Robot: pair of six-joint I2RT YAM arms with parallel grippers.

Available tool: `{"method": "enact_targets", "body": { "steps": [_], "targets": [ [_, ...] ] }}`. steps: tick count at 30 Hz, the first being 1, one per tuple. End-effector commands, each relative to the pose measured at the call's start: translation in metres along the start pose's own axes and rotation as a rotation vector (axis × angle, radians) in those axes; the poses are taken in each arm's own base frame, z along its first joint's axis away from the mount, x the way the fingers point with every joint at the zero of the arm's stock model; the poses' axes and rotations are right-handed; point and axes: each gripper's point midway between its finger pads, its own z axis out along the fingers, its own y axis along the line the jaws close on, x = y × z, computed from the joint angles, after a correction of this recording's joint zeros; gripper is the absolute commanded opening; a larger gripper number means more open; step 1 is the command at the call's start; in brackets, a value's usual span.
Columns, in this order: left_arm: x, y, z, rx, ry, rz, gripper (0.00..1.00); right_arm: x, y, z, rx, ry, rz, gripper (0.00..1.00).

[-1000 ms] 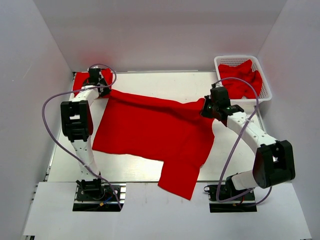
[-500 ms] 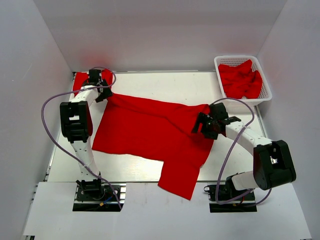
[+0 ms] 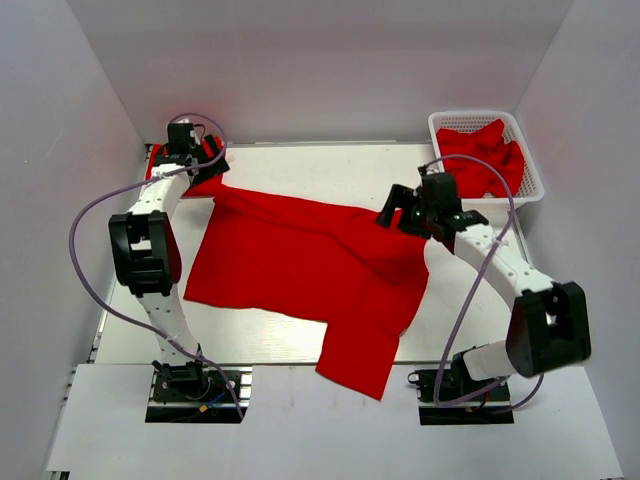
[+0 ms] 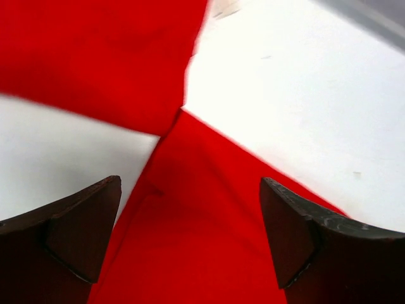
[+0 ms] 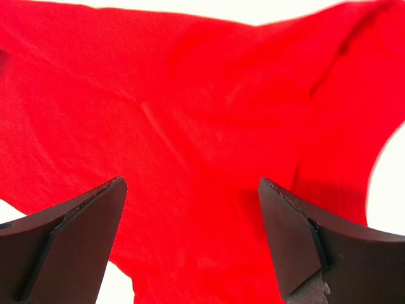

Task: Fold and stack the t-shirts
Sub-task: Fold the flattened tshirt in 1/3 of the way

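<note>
Left gripper point(image 3: 200, 158) hangs wide open with nothing in it, at the far left corner of the bench point(image 3: 330, 165). In its wrist view, both fingers point(image 4: 69, 234) are spread above the pointed far-left corner of the spread shirt point(image 3: 300, 270). That corner just meets a second shirt point(image 3: 156, 168), which lies folded in the bench's far left corner.

The right gripper point(image 3: 392, 208) is open too and holds nothing. It is poised over the spread shirt's far right part, and its wrist view is filled with red cloth that has a few shallow creases.

The spread shirt lies flat across the middle of the bench, slightly askew. One flap runs past the near edge, between the two arm bases.

More shirts point(image 3: 485, 160) lie crumpled in the white basket point(image 3: 532, 186) at the far right corner, well apart from the spread one.
</note>
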Motion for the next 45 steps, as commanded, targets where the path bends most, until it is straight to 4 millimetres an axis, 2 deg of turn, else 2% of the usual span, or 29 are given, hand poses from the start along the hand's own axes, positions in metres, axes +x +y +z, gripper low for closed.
{"method": "enact_targets", "body": {
  "steps": [1,4,6,7,8,9,10,11,16,18,20,21,25,26,29,30,32,33,34,35,36,37,38,39,40,42,43,44,45],
  "targets": [
    [-0.039,-0.044,-0.034,0.178,-0.102,0.043,1.00,-0.027,0.019,0.024,-0.073,-0.033,-0.038,0.90],
    [-0.033,-0.060,-0.019,0.247,-0.083,0.075,1.00,-0.042,0.029,0.045,-0.106,-0.045,-0.044,0.90],
    [-0.023,-0.073,-0.008,0.271,-0.054,0.090,1.00,-0.036,0.023,0.069,-0.097,-0.002,-0.044,0.90],
    [-0.026,-0.078,-0.004,0.292,-0.055,0.101,1.00,-0.051,0.026,0.073,-0.098,-0.042,-0.050,0.90],
    [-0.009,-0.082,0.015,0.299,-0.008,0.107,1.00,-0.040,0.018,0.091,-0.080,-0.006,-0.038,0.90],
    [-0.008,-0.090,0.020,0.318,-0.006,0.123,1.00,-0.046,0.017,0.096,-0.081,-0.018,-0.033,0.90],
    [0.001,-0.086,0.027,0.305,0.028,0.120,1.00,-0.051,0.015,0.100,-0.070,-0.029,-0.025,0.90],
    [0.014,-0.082,0.043,0.293,0.061,0.117,1.00,-0.042,0.005,0.115,-0.042,0.000,-0.011,0.90],
    [0.050,-0.067,0.066,0.230,0.150,0.105,1.00,-0.035,-0.029,0.139,0.069,0.007,0.040,0.90],
    [0.074,-0.054,0.071,0.192,0.202,0.090,1.00,-0.027,-0.048,0.143,0.113,0.026,0.097,0.90],
    [0.073,-0.049,0.063,0.172,0.181,0.092,1.00,-0.017,-0.067,0.142,0.151,0.044,0.137,0.90],
    [0.090,-0.039,0.063,0.147,0.208,0.081,1.00,-0.017,-0.074,0.142,0.165,0.044,0.168,0.90],
    [0.111,-0.021,0.052,0.077,0.250,0.061,1.00,-0.006,-0.108,0.140,0.230,0.078,0.225,0.90],
    [0.125,-0.014,0.052,0.062,0.285,0.061,1.00,-0.003,-0.112,0.141,0.239,0.093,0.233,0.90],
    [0.135,-0.007,0.042,0.051,0.283,0.053,1.00,-0.008,-0.120,0.146,0.224,0.104,0.241,0.90],
    [0.135,-0.008,0.042,0.049,0.283,0.041,1.00,-0.020,-0.116,0.146,0.195,0.090,0.236,0.90],
    [0.138,0.001,0.043,0.006,0.284,0.046,1.00,-0.016,-0.122,0.152,0.195,0.114,0.203,0.90],
    [0.130,0.001,0.044,-0.002,0.264,0.047,1.00,-0.032,-0.114,0.153,0.155,0.098,0.182,0.90],
    [0.127,0.001,0.047,-0.010,0.255,0.049,1.00,-0.030,-0.117,0.156,0.151,0.117,0.125,0.90],
    [0.113,-0.006,0.049,0.001,0.232,0.048,1.00,-0.034,-0.114,0.160,0.126,0.131,0.100,0.90],
    [0.113,-0.006,0.057,-0.001,0.234,0.048,1.00,-0.033,-0.116,0.163,0.125,0.147,0.064,0.90],
    [0.107,-0.012,0.062,0.023,0.221,0.055,1.00,-0.051,-0.112,0.164,0.117,0.118,0.049,0.90],
    [0.092,-0.022,0.065,0.047,0.193,0.053,1.00,-0.050,-0.115,0.166,0.119,0.130,0.033,0.90],
    [0.097,-0.024,0.074,0.061,0.210,0.052,1.00,-0.050,-0.118,0.169,0.118,0.133,0.023,0.90],
    [0.087,-0.029,0.079,0.071,0.188,0.052,1.00,-0.064,-0.113,0.170,0.088,0.111,0.012,0.90],
    [0.088,-0.033,0.086,0.090,0.198,0.050,1.00,-0.057,-0.115,0.180,0.064,0.152,-0.012,0.90],
    [0.090,-0.035,0.096,0.103,0.191,0.049,1.00,-0.077,-0.109,0.180,0.041,0.119,-0.031,0.90],
    [0.087,-0.037,0.100,0.109,0.178,0.050,1.00,-0.071,-0.115,0.189,0.032,0.142,-0.060,0.90],
    [0.087,-0.037,0.104,0.108,0.179,0.049,1.00,-0.081,-0.110,0.190,0.014,0.133,-0.069,0.90]
  ]
}}
